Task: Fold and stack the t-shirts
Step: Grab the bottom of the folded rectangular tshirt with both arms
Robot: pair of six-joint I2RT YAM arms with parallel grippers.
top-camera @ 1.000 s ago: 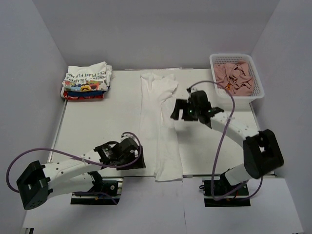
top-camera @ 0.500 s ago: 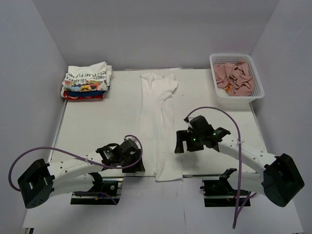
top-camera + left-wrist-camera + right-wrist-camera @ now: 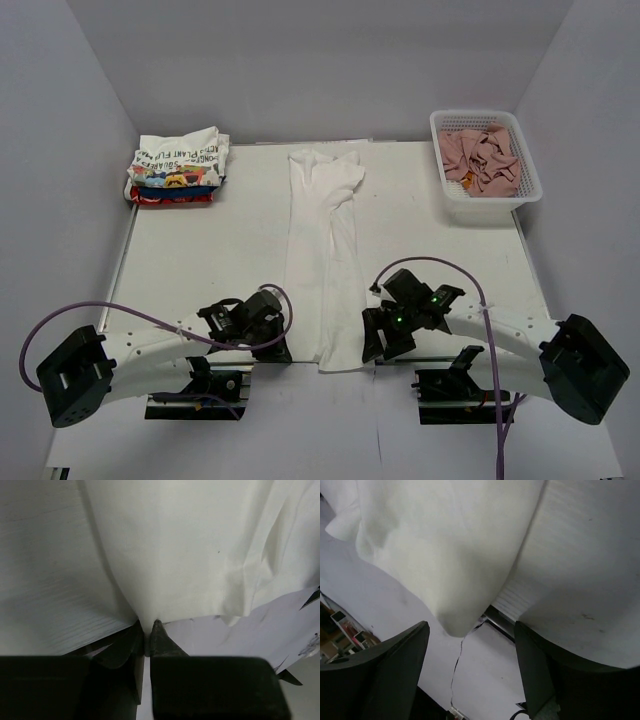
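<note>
Geometry: white t-shirt (image 3: 325, 260) is folded into a narrow strip down the middle of the table (image 3: 200, 260), long axis running far-to-near, with the collar end at the far edge and the hem end at the near edge between the two arms. Left gripper (image 3: 148, 630) is clamped on the near-left hem corner, fingers pinched together with cloth drawn into the tips. Right gripper (image 3: 470, 627) is spread wide at the near-right hem corner; the cloth corner sits between its fingers but isn't grasped yet. Both arms are about equally close to the hem, one per corner. Next move probably needs the right to close, then both carry the hem along that axis toward the collar. Folded stack (image 3: 178, 165) sits at the far-left corner, well apart.
</note>
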